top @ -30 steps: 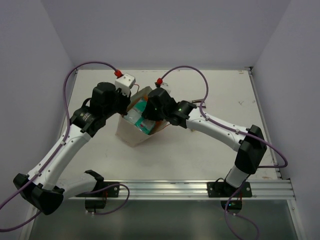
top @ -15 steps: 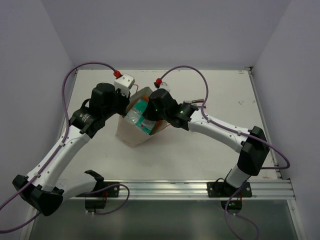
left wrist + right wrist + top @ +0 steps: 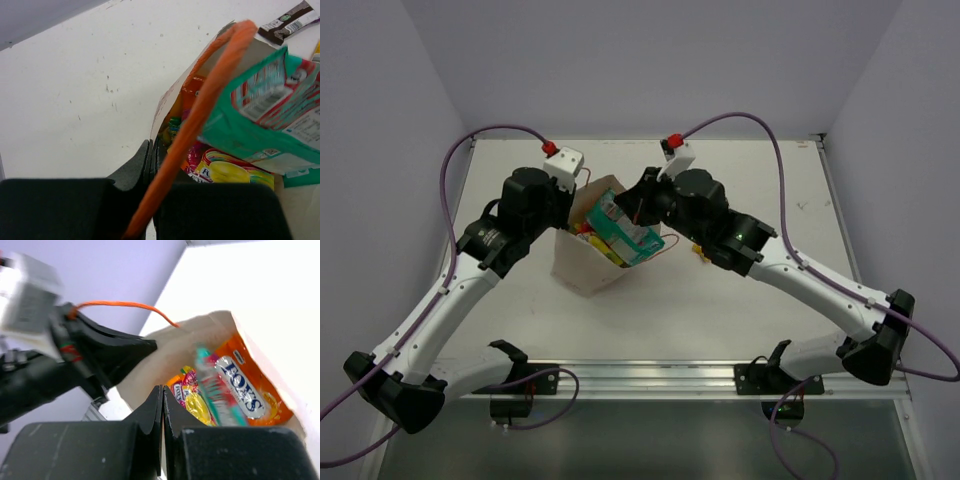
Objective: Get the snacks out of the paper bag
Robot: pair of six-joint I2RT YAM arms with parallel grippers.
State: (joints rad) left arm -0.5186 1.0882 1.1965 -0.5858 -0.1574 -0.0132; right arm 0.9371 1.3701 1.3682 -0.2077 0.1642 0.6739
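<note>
White table [image 3: 720,310], lilac walls [image 3: 650,60]. Left gripper [image 3: 151,152] pinches the bag [image 3: 578,270] rim beside its orange handle [image 3: 205,100]. Right gripper [image 3: 161,405], jaws pressed together, hovers by the packets [image 3: 250,395] in the bag.

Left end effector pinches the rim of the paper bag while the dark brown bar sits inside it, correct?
No. The left end effector does pinch the rim of the paper bag, but the dark brown bar lies on the table outside it; the left wrist view shows this.
</note>
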